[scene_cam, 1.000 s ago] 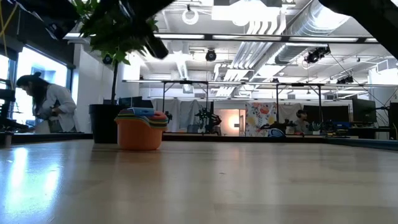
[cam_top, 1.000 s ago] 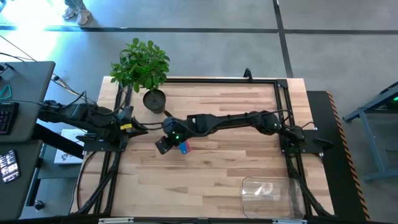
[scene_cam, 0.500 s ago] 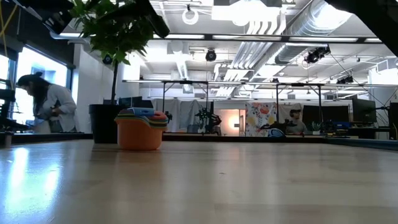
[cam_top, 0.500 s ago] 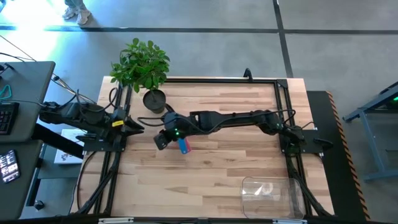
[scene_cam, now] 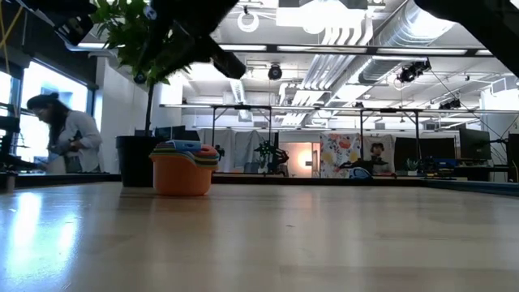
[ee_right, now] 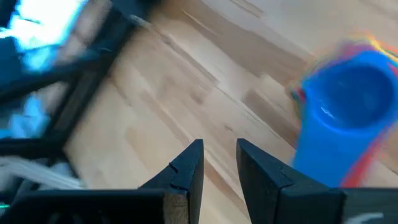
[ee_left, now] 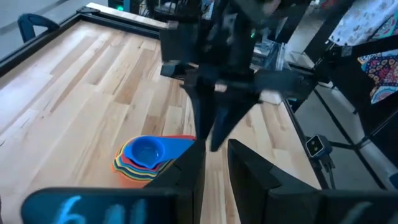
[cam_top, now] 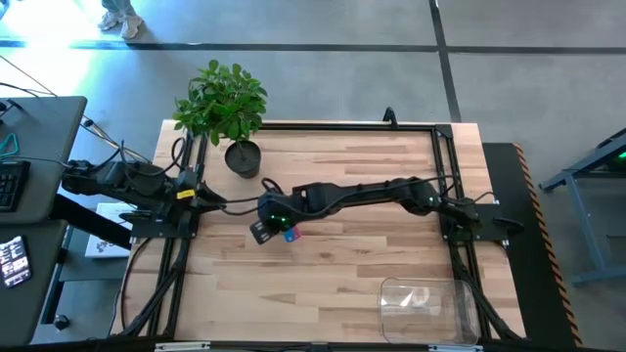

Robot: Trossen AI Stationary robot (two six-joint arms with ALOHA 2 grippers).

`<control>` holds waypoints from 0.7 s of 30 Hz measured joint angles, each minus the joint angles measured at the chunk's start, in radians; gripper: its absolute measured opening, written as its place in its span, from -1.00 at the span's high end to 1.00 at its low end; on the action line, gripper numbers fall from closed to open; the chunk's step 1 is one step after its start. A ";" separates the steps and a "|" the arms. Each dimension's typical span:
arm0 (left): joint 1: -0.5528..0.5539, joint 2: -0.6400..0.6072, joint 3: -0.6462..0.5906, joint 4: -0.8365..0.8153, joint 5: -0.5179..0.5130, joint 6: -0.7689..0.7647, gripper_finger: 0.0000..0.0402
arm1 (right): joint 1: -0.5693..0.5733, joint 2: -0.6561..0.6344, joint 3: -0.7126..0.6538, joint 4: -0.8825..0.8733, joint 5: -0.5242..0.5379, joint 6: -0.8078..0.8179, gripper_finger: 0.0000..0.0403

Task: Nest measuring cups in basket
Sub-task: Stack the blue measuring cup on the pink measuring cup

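Observation:
The measuring cups stand nested in one stack, orange outermost and blue on top (ee_left: 149,158), on the table left of centre. The stack also shows in the low view (scene_cam: 182,169). In the high view my right arm hides most of it, and only a blue bit shows (cam_top: 290,235). My right gripper (cam_top: 260,233) hangs part open just above and beside the stack, fingers pointing down (ee_left: 214,146); the blue cup (ee_right: 348,106) lies off to one side of its fingers. My left gripper (cam_top: 217,202) is open and empty, left of the stack. The clear basket (cam_top: 430,303) stands at the near right.
A dark plant pot with a leafy plant (cam_top: 243,156) stands at the far left, close behind the stack (scene_cam: 134,162). Black frame rails (cam_top: 445,176) run along the table's sides. Bare wood (cam_top: 372,254) lies between the stack and the basket. A person (scene_cam: 61,134) stands beyond the table.
My right gripper has shifted a little over the stack, toward the table's near edge and right, and its arm now covers most of the cups in the high view. My left arm has drawn back slightly toward the left edge. The stack has stayed where it was.

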 joint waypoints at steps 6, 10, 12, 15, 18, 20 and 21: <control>0.000 0.000 0.000 -0.004 -0.001 -0.008 0.71 | 0.010 0.024 0.000 -0.036 -0.002 0.083 0.57; 0.000 0.001 0.000 -0.005 -0.001 -0.008 0.71 | 0.023 0.042 -0.001 -0.048 -0.020 0.123 0.57; 0.000 0.001 0.000 -0.006 -0.001 -0.008 0.71 | 0.028 0.051 -0.001 -0.058 -0.034 0.145 0.57; 0.000 0.001 0.000 -0.005 -0.001 -0.008 0.71 | 0.035 0.069 -0.001 -0.059 -0.036 0.175 0.57; 0.000 0.001 0.000 -0.004 -0.001 -0.008 0.71 | 0.038 0.082 -0.001 -0.069 -0.036 0.187 0.57; 0.000 0.001 0.000 -0.005 -0.001 -0.008 0.71 | 0.038 0.085 -0.001 -0.100 -0.036 0.188 0.57; 0.000 0.001 0.000 -0.004 -0.001 -0.008 0.71 | 0.038 0.091 -0.001 -0.097 -0.036 0.191 0.57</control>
